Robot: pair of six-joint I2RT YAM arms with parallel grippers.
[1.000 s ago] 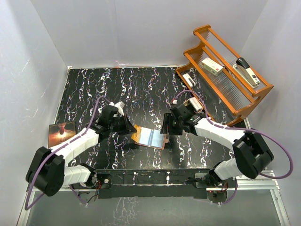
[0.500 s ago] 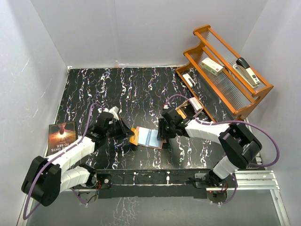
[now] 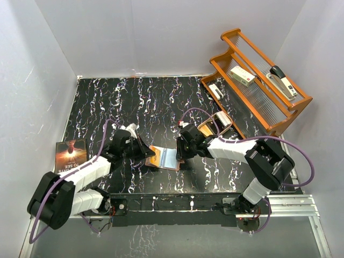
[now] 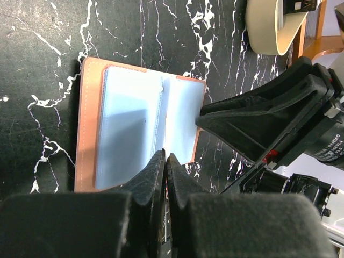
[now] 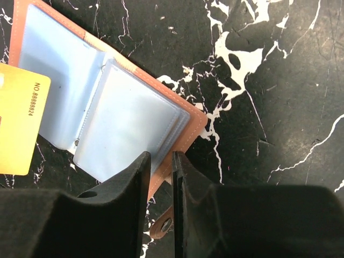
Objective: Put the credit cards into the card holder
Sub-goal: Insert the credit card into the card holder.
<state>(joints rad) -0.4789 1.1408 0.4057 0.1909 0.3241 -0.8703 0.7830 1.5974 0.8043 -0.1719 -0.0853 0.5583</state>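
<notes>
The card holder (image 3: 165, 157) lies open on the black marbled table, clear pockets up; it also shows in the left wrist view (image 4: 129, 123) and the right wrist view (image 5: 123, 123). My left gripper (image 3: 148, 154) (image 4: 165, 156) is at its left end, shut on the orange-gold card (image 5: 19, 123). The card is edge-on between the fingers in the left wrist view and hangs over the holder's left page. My right gripper (image 3: 179, 152) (image 5: 161, 156) is almost shut, empty, its tips right over the holder's right edge by the snap tab (image 5: 161, 226). I cannot pick out the light blue-white card.
A tan wooden dish (image 3: 216, 121) stands just behind the right arm, also in the left wrist view (image 4: 266, 32). An orange wooden rack (image 3: 258, 94) with a stapler (image 3: 282, 80) fills the back right. A dark booklet (image 3: 70, 153) lies at the left edge.
My right gripper has moved left onto the holder's right edge. My left gripper with the card has shifted slightly nearer, and the holder has slid a little left.
</notes>
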